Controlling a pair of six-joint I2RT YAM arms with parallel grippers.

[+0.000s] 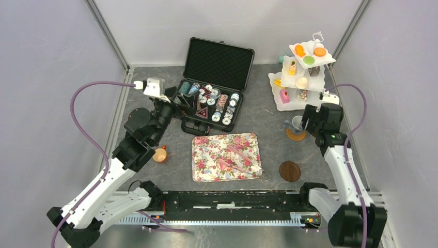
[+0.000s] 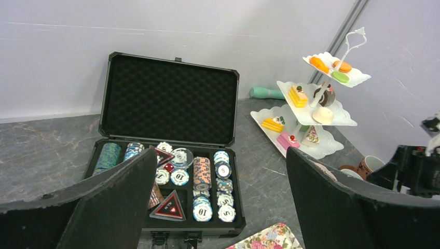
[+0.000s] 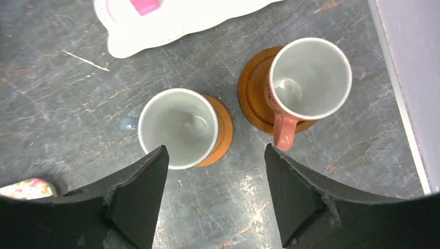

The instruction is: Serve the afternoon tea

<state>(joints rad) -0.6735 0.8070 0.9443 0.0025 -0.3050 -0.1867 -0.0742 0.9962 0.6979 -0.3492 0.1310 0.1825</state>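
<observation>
A white three-tier stand (image 1: 302,77) at the back right holds the toy cakes and macarons: orange and green ones (image 1: 309,59) on top, yellow, cream and pink ones below. It also shows in the left wrist view (image 2: 311,119). A grey mug (image 3: 178,127) on an orange coaster and a pinkish-brown mug (image 3: 310,78) on a brown coaster stand in front of the stand. My right gripper (image 3: 215,153) hangs open just above and near them, holding nothing. An orange mug (image 1: 160,154) stands beside the left arm. My left gripper (image 1: 182,101) is open and empty over the case's left front corner.
An open black case (image 1: 213,95) of poker chips (image 2: 202,179) sits at mid-back. A floral tray (image 1: 204,168) in the middle carries pink tongs (image 1: 235,152). A bare brown coaster (image 1: 289,171) lies right of the tray. A teal object (image 2: 267,93) lies behind the stand.
</observation>
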